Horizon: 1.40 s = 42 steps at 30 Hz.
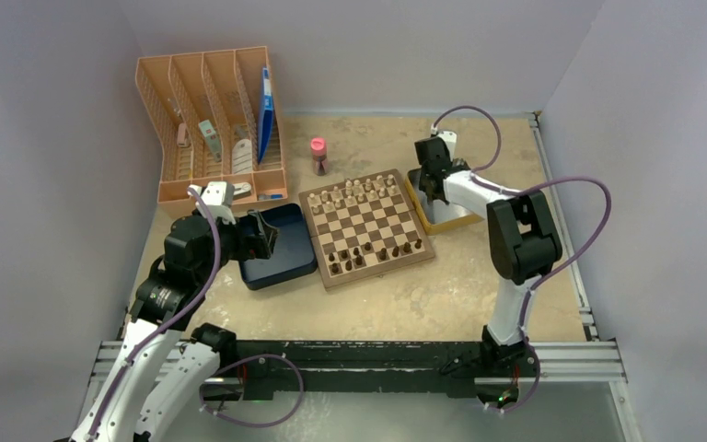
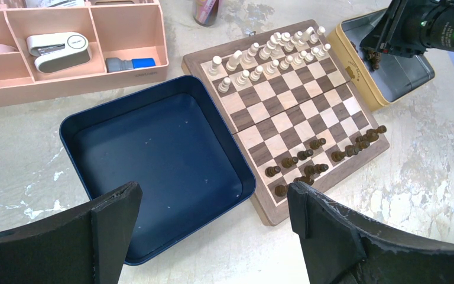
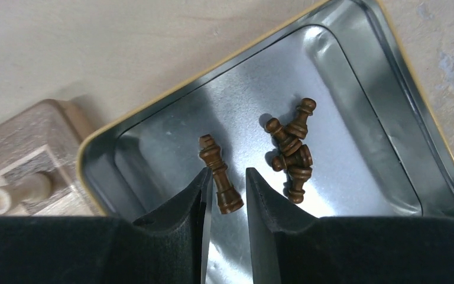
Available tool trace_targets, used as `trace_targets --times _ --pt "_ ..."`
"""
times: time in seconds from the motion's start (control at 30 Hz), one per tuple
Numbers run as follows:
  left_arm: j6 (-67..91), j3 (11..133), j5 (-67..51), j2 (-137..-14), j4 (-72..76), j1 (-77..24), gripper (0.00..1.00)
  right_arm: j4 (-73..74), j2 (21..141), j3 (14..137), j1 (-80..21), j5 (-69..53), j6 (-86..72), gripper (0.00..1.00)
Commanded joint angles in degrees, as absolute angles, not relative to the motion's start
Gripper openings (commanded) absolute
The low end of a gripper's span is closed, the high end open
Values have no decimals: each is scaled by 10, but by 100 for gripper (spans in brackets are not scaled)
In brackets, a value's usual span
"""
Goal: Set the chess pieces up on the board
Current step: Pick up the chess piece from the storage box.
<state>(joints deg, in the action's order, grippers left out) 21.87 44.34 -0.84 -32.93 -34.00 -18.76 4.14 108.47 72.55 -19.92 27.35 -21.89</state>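
Fingers of my right gripper sit narrow either side of one dark brown chess piece, lying flat in the tin right of the board; whether they pinch it I cannot tell. Four more chess pieces lie heaped beside it. My left gripper gapes wide above the blue box.

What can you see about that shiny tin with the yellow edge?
The tin is a shallow metal tray with rounded corners, shiny silver inside and yellow on its rim and outside. It lies flat and open on the table, close beside the board. In it, one dark brown piece lies on its side alone, near a small heap of others. The right gripper reaches in, its fingers on either side of the lone piece.
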Motion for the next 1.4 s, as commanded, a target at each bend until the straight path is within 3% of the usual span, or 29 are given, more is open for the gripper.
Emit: trace_targets --times 0.0,1.0,1.37 --pt "215 450 -15 -333 -323 -184 94 40 1090 763 -187 253 -198 30" --pt "214 450 -24 -347 -320 -184 94 90 1143 767 -181 191 -180 29" --pt "214 451 -29 -356 -320 -184 92 83 1078 777 -182 230 -189 16"
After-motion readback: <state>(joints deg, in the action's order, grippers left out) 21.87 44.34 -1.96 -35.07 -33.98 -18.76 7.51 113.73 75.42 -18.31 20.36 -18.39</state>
